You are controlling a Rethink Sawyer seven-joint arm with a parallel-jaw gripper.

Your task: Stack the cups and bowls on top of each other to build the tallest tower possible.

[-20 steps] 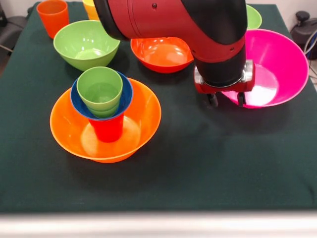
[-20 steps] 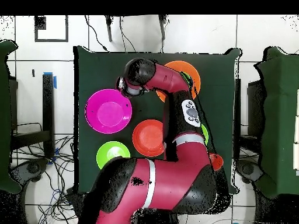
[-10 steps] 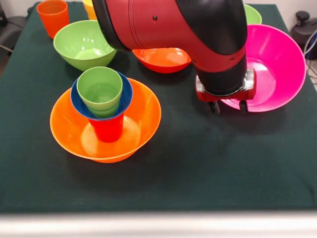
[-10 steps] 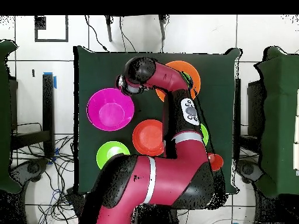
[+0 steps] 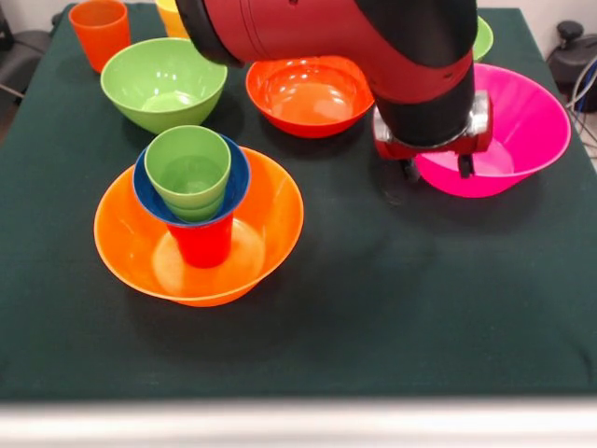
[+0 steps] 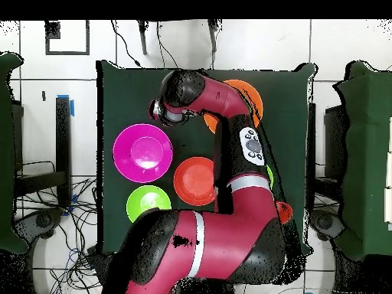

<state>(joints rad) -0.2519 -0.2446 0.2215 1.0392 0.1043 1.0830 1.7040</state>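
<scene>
The tower stands at the front left: a large orange bowl (image 5: 270,224) holds a red cup (image 5: 202,245), with a small blue bowl (image 5: 238,177) and nested light green cups (image 5: 188,168) on top. My gripper (image 5: 436,169) is open at the near left rim of the large pink bowl (image 5: 518,126). One fingertip is outside the rim and the other is in front of the bowl's near outer wall. In the overhead view the arm hides the gripper beside the pink bowl (image 6: 142,151) and covers part of the orange bowl (image 6: 249,96).
A medium red-orange bowl (image 5: 308,93) sits just left of the gripper. A light green bowl (image 5: 163,82) is at the back left, with an orange cup (image 5: 99,30) and a yellow cup (image 5: 170,14) behind it. Another green bowl (image 5: 481,35) peeks out behind the arm.
My gripper has moved slightly up. The pink bowl has tipped back down flat onto the table. The tower has not moved.
</scene>
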